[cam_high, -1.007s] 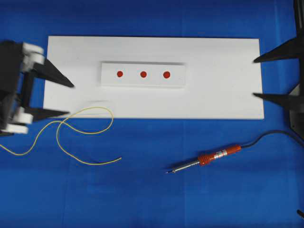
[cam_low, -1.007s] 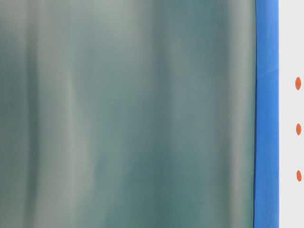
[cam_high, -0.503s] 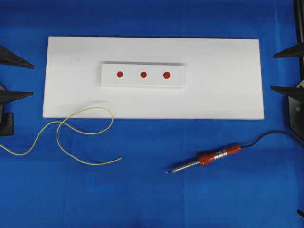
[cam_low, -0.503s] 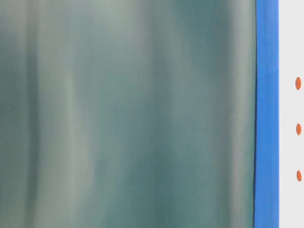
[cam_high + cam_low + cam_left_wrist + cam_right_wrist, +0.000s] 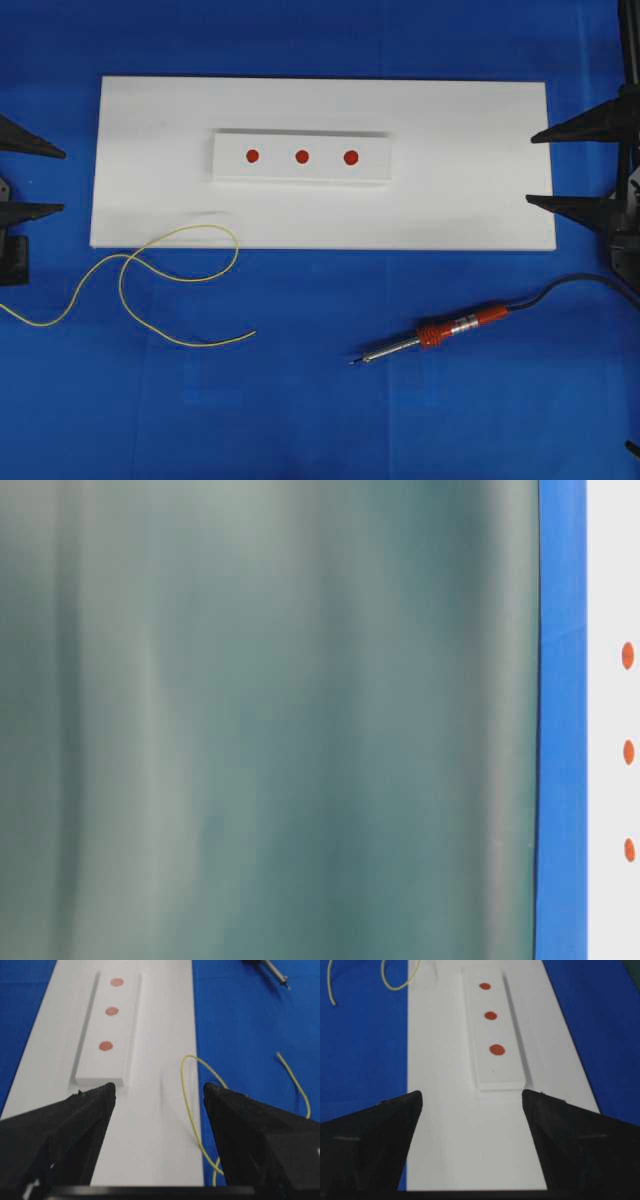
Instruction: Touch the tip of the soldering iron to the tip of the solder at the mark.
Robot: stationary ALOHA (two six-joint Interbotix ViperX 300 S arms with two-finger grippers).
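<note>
L gripper [image 5: 25, 180] has pulled back to worktop [image 5: 320, 400] edge at 9 o'clock; R gripper [image 5: 555, 168] pushed in at 3. Both fingers spread, empty. Soldering iron [image 5: 440, 330], solder [image 5: 150, 275] unmoved.

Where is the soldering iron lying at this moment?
In the overhead view the soldering iron lies on the blue mat, lower right, just below the white board, its tip pointing left toward the solder.
</note>
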